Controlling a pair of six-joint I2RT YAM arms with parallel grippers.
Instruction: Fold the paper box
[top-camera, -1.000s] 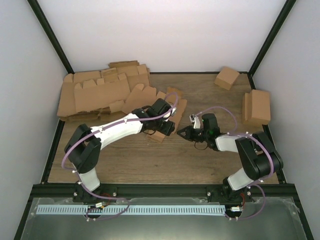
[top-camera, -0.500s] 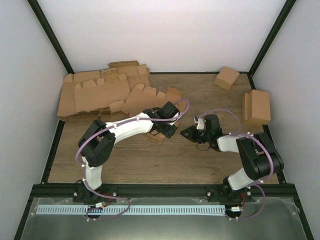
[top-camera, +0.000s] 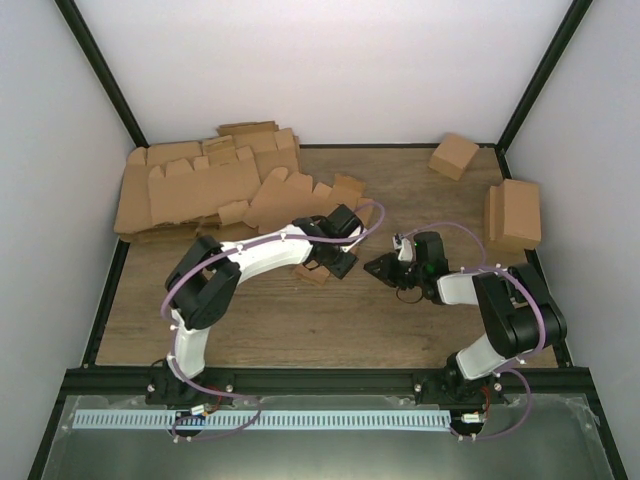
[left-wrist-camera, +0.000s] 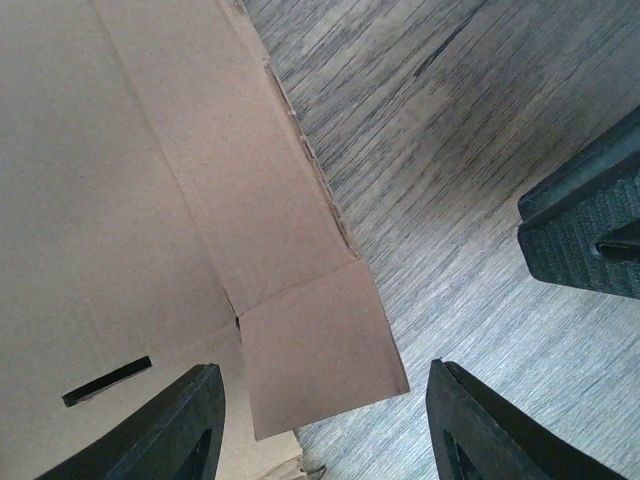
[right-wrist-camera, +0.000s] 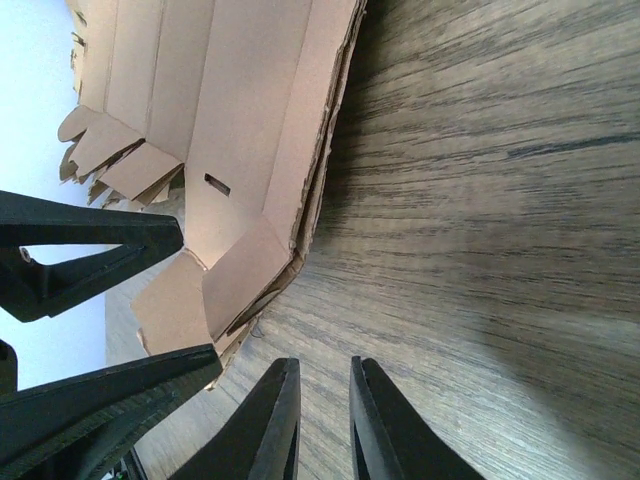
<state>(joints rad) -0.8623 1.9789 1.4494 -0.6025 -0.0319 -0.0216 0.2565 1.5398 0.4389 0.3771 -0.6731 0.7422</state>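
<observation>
The paper box (top-camera: 290, 200) is a flat brown die-cut sheet lying at mid-table, its near-right end under my left wrist. My left gripper (top-camera: 340, 265) is open over that end. In the left wrist view a square flap (left-wrist-camera: 320, 350) of the box (left-wrist-camera: 200, 200) lies on the wood between the open fingers (left-wrist-camera: 322, 400). My right gripper (top-camera: 372, 267) sits just right of it, low over the wood. Its fingers (right-wrist-camera: 324, 365) are almost together with nothing between them, pointing at the box's folded corner (right-wrist-camera: 250, 120).
A pile of flat brown blanks (top-camera: 180, 190) lies at the back left. A small cube-like box (top-camera: 454, 155) sits at the back right and a larger folded box (top-camera: 515, 212) at the right wall. White walls close the back and sides.
My left arm has swung its elbow right and moved the gripper slightly nearer along the sheet's end. My right gripper has drawn back a little to the right and its fingers have opened slightly.
</observation>
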